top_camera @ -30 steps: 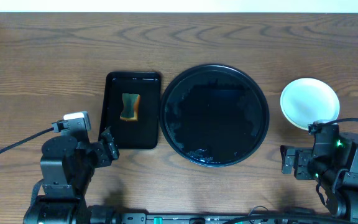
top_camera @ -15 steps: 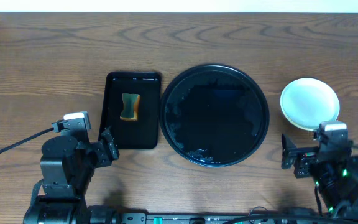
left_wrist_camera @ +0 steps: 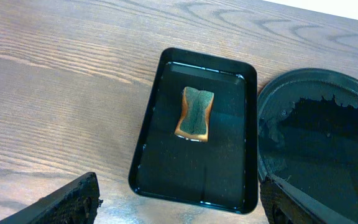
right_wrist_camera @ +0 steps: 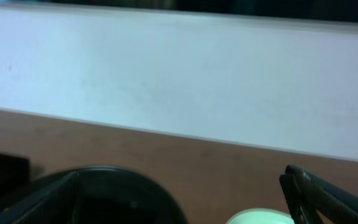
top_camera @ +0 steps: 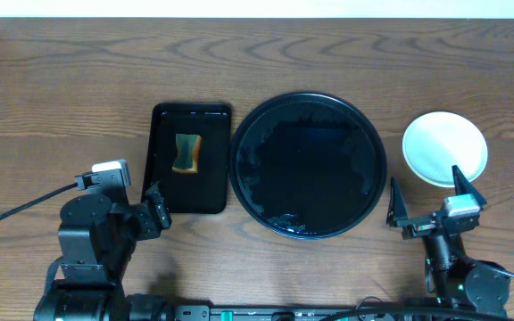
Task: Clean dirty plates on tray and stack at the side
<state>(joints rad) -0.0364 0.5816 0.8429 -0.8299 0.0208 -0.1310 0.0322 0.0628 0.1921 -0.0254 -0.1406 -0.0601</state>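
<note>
The large round black tray (top_camera: 310,165) lies in the middle of the table, glossy and wet, with no plate on it. A pale plate (top_camera: 444,148), clean on top, sits on the table to its right; whether others lie under it I cannot tell. My right gripper (top_camera: 428,198) is open and empty, just in front of that plate. In the right wrist view it (right_wrist_camera: 179,211) points level, over the tray's rim (right_wrist_camera: 117,186) and the plate's edge (right_wrist_camera: 260,218). My left gripper (top_camera: 150,212) is open and empty, and in the left wrist view (left_wrist_camera: 179,211) it is near the front of the table.
A smaller rectangular black tray (top_camera: 191,159) stands left of the round tray and holds a green and orange sponge (top_camera: 187,152). Both also show in the left wrist view, the tray (left_wrist_camera: 160,124) and the sponge (left_wrist_camera: 196,113). A white wall (right_wrist_camera: 179,74) runs behind the table.
My right arm has moved forward toward the plate and tilted up, and its fingers now stand wide apart. The left arm, trays, sponge and plate have not moved.
</note>
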